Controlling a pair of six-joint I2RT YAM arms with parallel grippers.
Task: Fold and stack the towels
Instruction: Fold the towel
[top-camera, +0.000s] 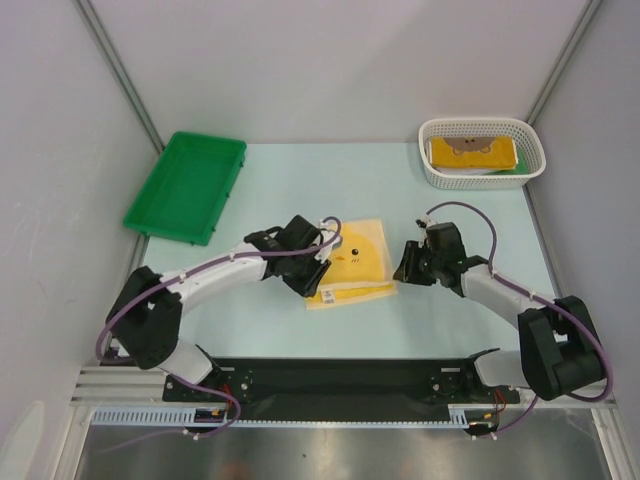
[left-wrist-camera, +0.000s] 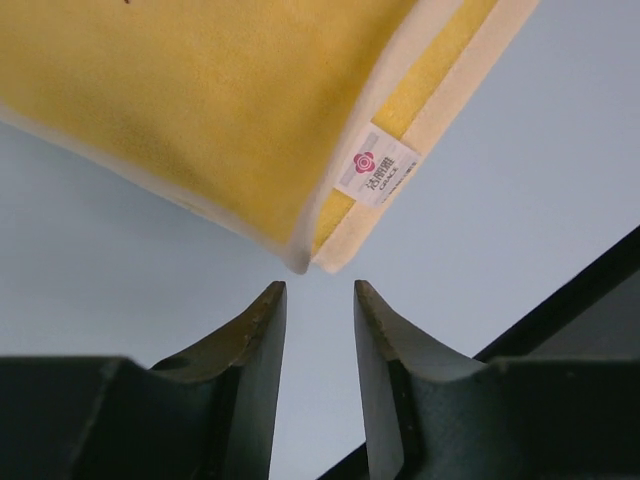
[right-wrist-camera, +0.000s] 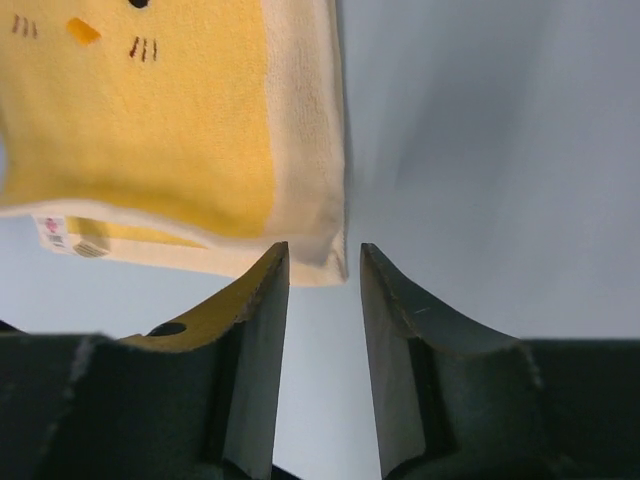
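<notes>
A folded yellow towel (top-camera: 357, 262) with a chick face lies mid-table between both arms. In the left wrist view its near corner (left-wrist-camera: 300, 262) sits just beyond my left gripper (left-wrist-camera: 320, 288), whose jaws stand apart with nothing between them; a small white label (left-wrist-camera: 375, 170) shows on the lower layer. My right gripper (right-wrist-camera: 325, 250) is also open, right at the towel's cream-edged corner (right-wrist-camera: 318, 215), not clamping it. More folded towels (top-camera: 472, 153), a yellow one on top, lie in the white mesh basket (top-camera: 482, 130) at the back right.
A green plastic tray (top-camera: 187, 186) stands at the back left, partly off the table's edge. Grey walls close in both sides. A black base rail (top-camera: 340, 378) runs along the near edge.
</notes>
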